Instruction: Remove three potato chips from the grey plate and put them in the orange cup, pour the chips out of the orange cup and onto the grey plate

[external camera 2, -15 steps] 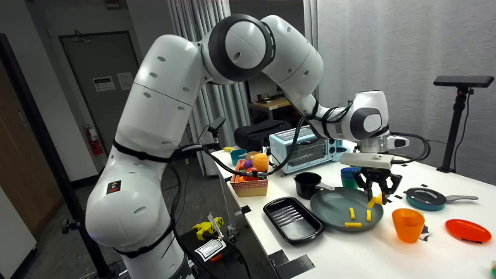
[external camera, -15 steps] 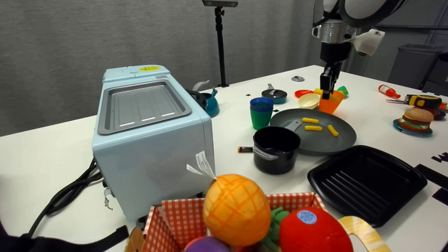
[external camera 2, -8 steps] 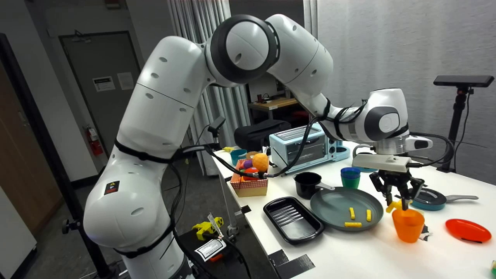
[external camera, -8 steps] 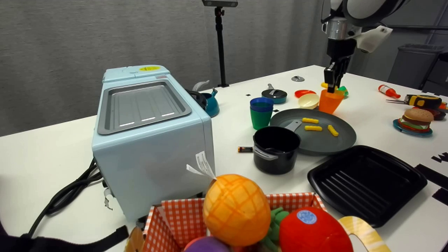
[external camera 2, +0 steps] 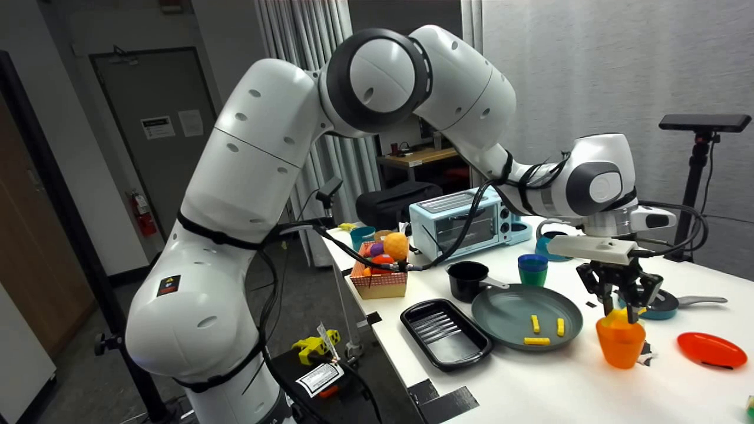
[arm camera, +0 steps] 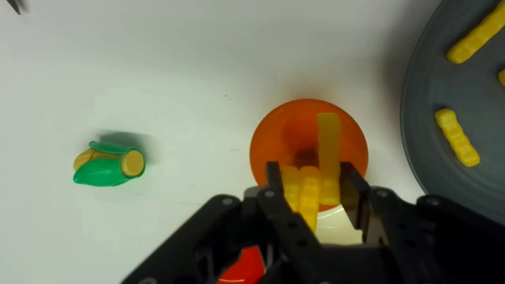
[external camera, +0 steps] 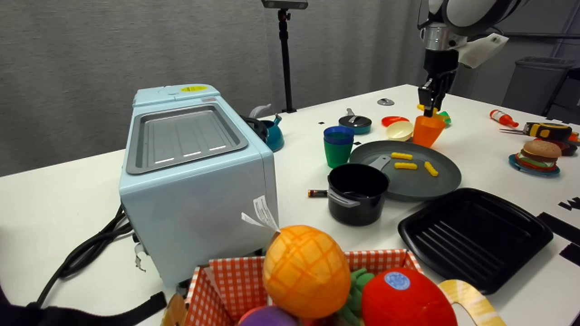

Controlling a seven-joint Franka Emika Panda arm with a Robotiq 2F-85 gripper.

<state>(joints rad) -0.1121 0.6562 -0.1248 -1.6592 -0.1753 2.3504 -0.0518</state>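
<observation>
Gripper (external camera 2: 620, 312) observed clamped on three potato chips (arm camera: 309, 185), long axes lying across the mouth of the orange cup (external camera 2: 622, 348) below (one juts further), so release appears to call for straight lowering.

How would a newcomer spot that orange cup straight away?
Follow the big white robot arm down to its black gripper. The orange cup stands right beneath, beside the round grey plate. Unlike the blue-and-green cup stack, it's single and bright orange.

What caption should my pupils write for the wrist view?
The gripper holds three potato chips over the orange cup; other chips lie on the grey plate.
</observation>
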